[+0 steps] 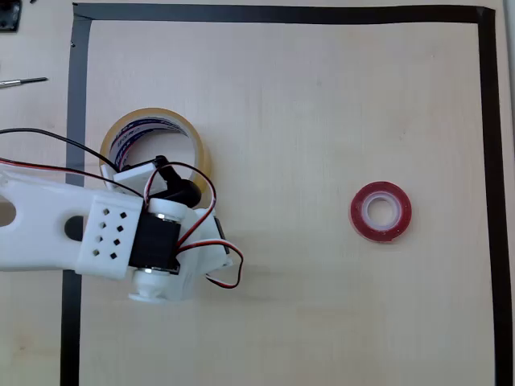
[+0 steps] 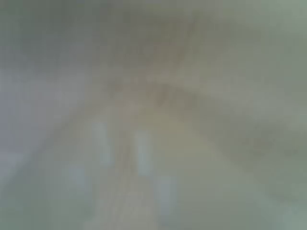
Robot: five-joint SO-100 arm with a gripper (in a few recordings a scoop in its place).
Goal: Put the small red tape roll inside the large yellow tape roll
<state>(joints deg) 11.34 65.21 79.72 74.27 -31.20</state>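
the wrist view is a grey-green blur with faint tan streaks, and nothing in it can be told apart.

in the overhead view the white arm (image 1: 88, 229) reaches in from the left edge of the table (image 1: 306, 112), crossing the black tape border (image 1: 75, 121) that frames the pale wood surface. its perforated white housing and a black servo sit highest, with red and black wires (image 1: 211, 241) looping round them. the gripper (image 1: 161, 173) points toward the upper left of the frame and sits just outside the lower rim of the large yellow tape roll (image 1: 153, 133); the arm's body hides the fingertips, so i cannot tell whether the claw is spread or pressed together, nor whether it touches the roll.

the large yellow tape roll lies flat near the left border strip, in the upper left part of the framed area, its inner core showing blue and red print. its lower rim is covered by the gripper and wires.

the small red tape roll (image 1: 381, 211) lies flat by itself in the right half of the surface, near mid-height, well apart from the yellow roll and the arm, closer to the right border strip. bare wood lies between the two rolls.

beyond the border, at the upper left, a thin metal tool (image 1: 24, 81) and a dark object (image 1: 8, 16) rest at the table's corner.
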